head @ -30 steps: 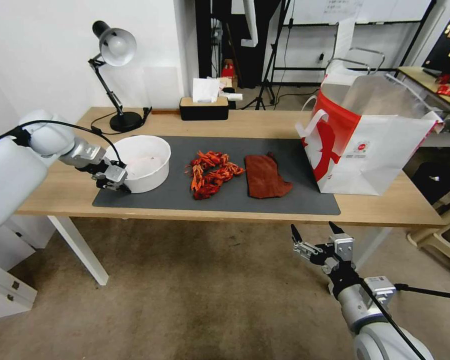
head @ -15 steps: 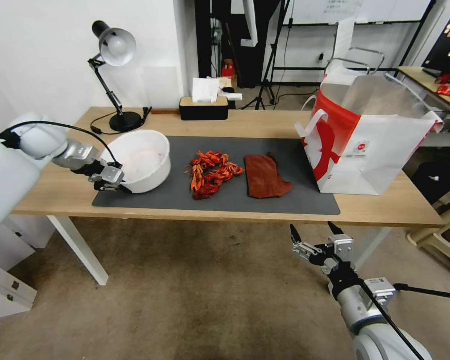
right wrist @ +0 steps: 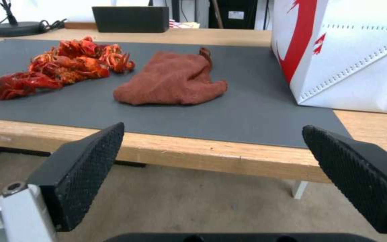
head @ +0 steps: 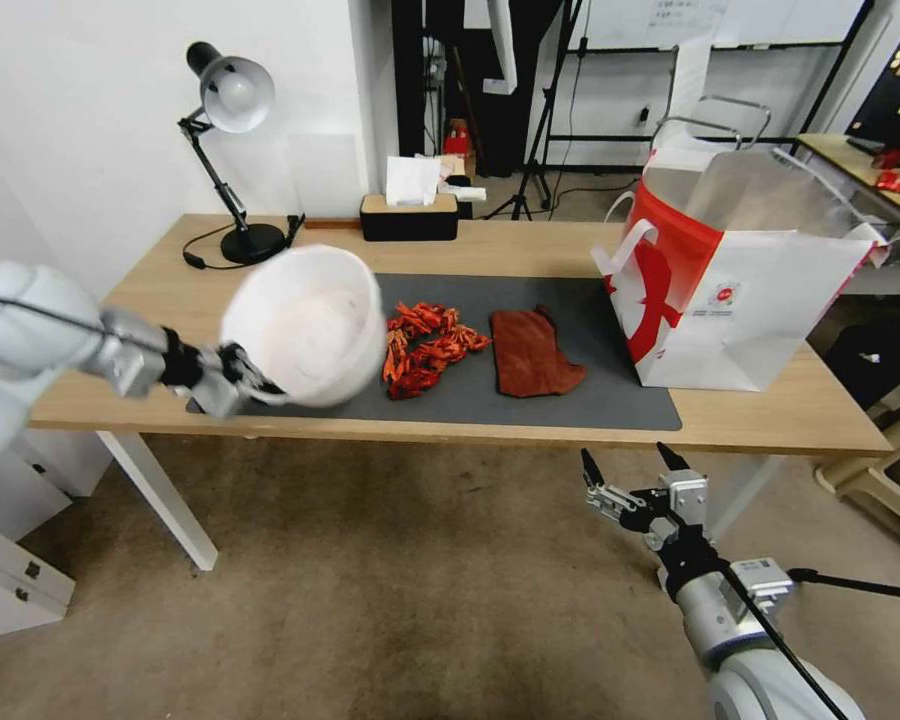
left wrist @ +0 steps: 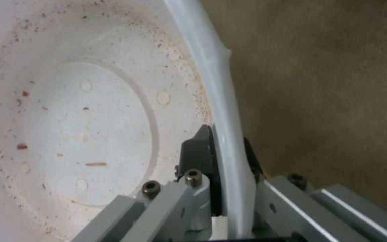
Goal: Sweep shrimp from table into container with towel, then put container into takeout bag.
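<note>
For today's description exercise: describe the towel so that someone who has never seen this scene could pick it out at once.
Find the long wooden table with the dark grey mat. On the mat, between the shrimp and the red-and-white bag, lies the towel. It is a flat, floppy, rust-brown cloth with ragged edges, duller than the shrimp.

White container (head: 305, 325) is up off the worktop (head: 770, 420) at left of frame, tipped so its speckled, stained inside faces us. Red-orange shrimp (head: 425, 347) heaped mid-mat, just right of it. Rust-brown towel (head: 530, 352) lies flat beside them. Red-and-white takeout bag (head: 740, 290) stands open at right.
</note>
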